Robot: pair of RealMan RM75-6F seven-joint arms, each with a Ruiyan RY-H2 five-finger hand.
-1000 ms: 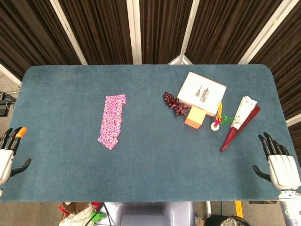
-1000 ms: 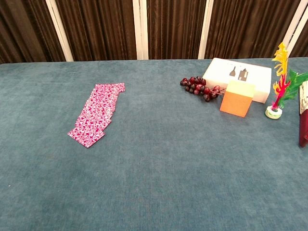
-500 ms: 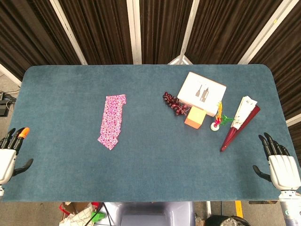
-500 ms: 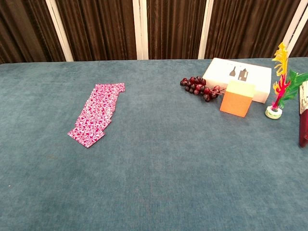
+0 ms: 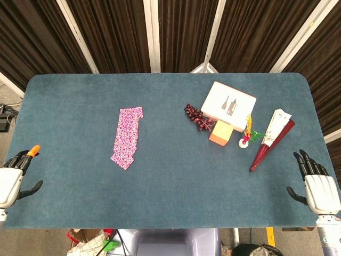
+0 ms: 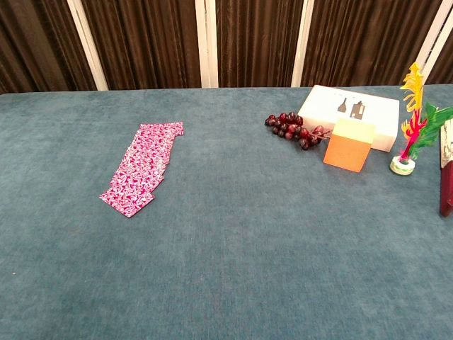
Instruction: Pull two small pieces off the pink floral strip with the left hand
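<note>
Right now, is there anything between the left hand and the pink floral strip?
No. In the head view only bare blue tabletop lies between the left hand at the near-left edge and the pink floral strip. The chest view doesn't show the hand.

A pink floral strip (image 6: 141, 166) lies flat on the blue table (image 6: 226, 269), running diagonally and well to the left of the orange block (image 6: 348, 144). Just left of that block, and touching or nearly touching it, sits a bunch of dark red grapes (image 6: 293, 129). Directly behind the block is a white box (image 6: 350, 115) with small dark figures printed on its top. To the block's right stands a small ornament (image 6: 411, 120) with yellow, red and green fronds on a round base, and farther right a dark red object (image 6: 446, 180) is cut off by the frame edge
</note>
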